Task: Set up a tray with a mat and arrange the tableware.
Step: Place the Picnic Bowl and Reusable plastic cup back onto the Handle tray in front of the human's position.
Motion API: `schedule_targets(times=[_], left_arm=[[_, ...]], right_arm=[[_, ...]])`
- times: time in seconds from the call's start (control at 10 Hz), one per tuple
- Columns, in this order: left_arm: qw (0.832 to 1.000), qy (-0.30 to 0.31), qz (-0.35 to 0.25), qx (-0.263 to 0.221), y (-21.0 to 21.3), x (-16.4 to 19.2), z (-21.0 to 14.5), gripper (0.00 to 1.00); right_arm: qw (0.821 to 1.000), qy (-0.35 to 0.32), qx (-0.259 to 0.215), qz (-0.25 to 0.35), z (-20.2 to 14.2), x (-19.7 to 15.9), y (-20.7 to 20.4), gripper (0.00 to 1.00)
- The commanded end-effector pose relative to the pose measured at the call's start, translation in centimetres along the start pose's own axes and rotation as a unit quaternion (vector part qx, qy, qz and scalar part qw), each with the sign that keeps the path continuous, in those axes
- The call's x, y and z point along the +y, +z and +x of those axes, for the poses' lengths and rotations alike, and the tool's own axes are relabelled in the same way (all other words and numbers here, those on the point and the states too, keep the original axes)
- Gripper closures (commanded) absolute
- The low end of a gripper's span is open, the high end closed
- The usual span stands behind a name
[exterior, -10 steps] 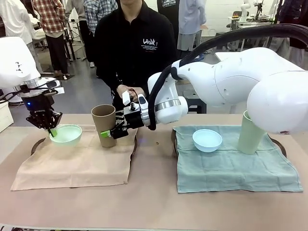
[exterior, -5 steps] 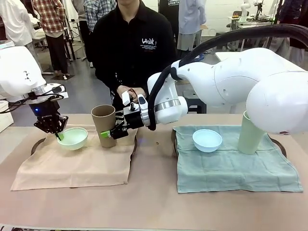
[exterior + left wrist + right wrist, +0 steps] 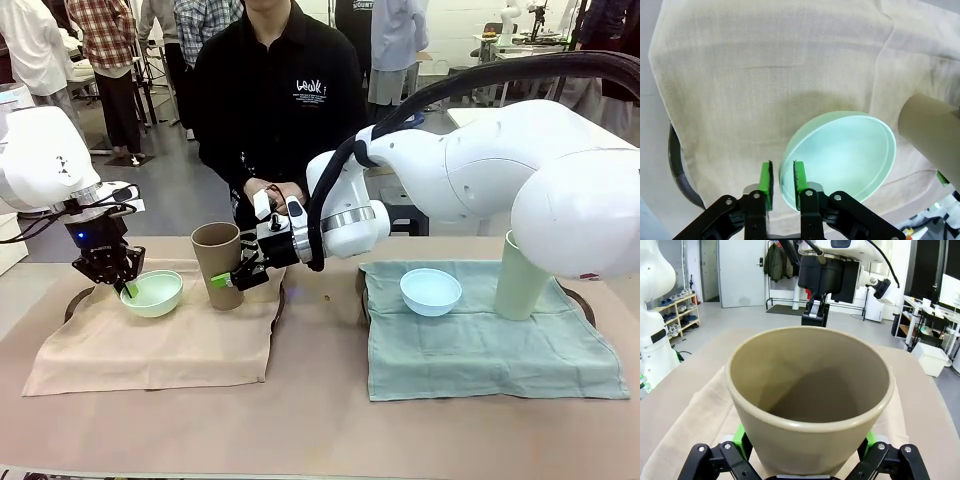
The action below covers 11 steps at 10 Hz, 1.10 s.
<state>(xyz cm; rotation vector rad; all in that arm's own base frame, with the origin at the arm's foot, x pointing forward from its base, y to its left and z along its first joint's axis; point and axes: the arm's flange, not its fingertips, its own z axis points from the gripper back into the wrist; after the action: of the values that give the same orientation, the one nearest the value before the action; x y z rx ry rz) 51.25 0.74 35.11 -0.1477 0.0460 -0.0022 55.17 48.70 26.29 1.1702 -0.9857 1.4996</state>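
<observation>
Shifted toward the tan matte tumbler [image 3: 217,264] that the right claw [image 3: 232,276] loosely brackets, the mint-green round bowl [image 3: 152,292] rests on the beige cloth mat [image 3: 160,345], left claw [image 3: 782,181] narrowly straddling its rim; arrangement looks nearly finished.

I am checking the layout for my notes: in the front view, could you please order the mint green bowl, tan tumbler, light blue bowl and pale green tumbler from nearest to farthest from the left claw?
1. Mint green bowl, at the left claw, on the beige mat.
2. Tan tumbler, that mat's right end.
3. Light blue bowl, on the green mat.
4. Pale green tumbler, far right.
</observation>
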Motion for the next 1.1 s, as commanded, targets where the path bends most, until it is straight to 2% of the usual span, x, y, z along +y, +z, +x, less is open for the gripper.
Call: schedule_targets(times=[0.0, 0.1, 0.2, 0.3, 0.4, 0.5, 0.6, 1.0], left_arm=[[1.0, 0.007, 0.005, 0.006, 0.6, -0.1, 0.1, 0.0], [1.0, 0.01, 0.005, 0.021, 0.8, 0.2, 0.0, 0.0], [0.999, 0.009, 0.013, 0.033, 1.1, 0.5, -0.1, 0.15], [0.999, 0.012, 0.015, 0.036, 1.8, 0.9, -0.4, 0.45], [0.999, 0.01, 0.013, 0.036, 2.5, 1.3, -0.7, 0.0], [0.999, 0.006, 0.009, 0.033, 3.2, 1.5, -1.1, 0.26], [0.999, 0.001, 0.005, 0.032, 3.9, 1.7, -1.3, 0.0], [1.0, -0.008, -0.007, 0.028, 8.2, 2.3, -2.6, 0.0]], right_arm=[[1.0, -0.008, 0.024, 0.011, 0.9, -0.4, 0.0, 0.0], [0.999, -0.019, 0.038, 0.013, 1.4, -0.2, 0.2, 0.0], [0.997, -0.037, 0.06, 0.012, 2.0, 0.1, 0.8, 0.0], [0.995, -0.051, 0.084, 0.002, 2.8, 0.4, 1.6, 0.0], [0.993, -0.062, 0.104, -0.007, 3.3, 0.8, 2.4, 0.0], [0.991, -0.068, 0.115, -0.019, 3.8, 1.2, 3.4, 0.0], [0.989, -0.074, 0.124, -0.029, 4.2, 1.6, 4.3, 0.0], [0.983, -0.088, 0.144, -0.069, 6.2, 3.7, 8.2, 0.0]])
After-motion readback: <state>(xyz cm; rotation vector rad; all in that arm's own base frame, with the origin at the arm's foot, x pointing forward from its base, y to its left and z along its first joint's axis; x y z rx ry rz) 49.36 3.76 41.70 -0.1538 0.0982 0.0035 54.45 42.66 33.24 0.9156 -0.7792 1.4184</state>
